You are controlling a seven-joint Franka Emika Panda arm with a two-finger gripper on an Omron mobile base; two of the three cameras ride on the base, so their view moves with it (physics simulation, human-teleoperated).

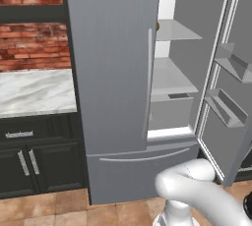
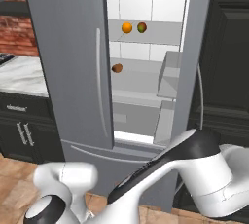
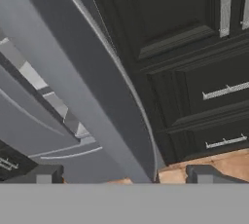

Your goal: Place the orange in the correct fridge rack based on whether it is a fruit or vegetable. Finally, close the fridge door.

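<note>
The orange (image 2: 127, 28) rests on the fridge rack (image 2: 155, 37), the higher full shelf, beside a greenish-yellow round fruit (image 2: 141, 27). That rack (image 1: 177, 31) also shows from the left side. The right fridge door (image 2: 194, 52) stands open, its inner bins (image 1: 229, 107) facing the arm. In the hand view my gripper (image 3: 124, 178) is open and holds nothing. Its two dark fingertips (image 3: 44, 174) stand wide apart, low down by the outer face and curved handle of the open door (image 3: 92, 91).
A brown round item (image 2: 116, 68) lies on the shelf one level down. The left fridge door (image 1: 113, 63) is closed. Dark cabinets (image 3: 194, 47) stand right of the fridge, and a marble counter (image 1: 34, 92) over dark drawers lies to its left.
</note>
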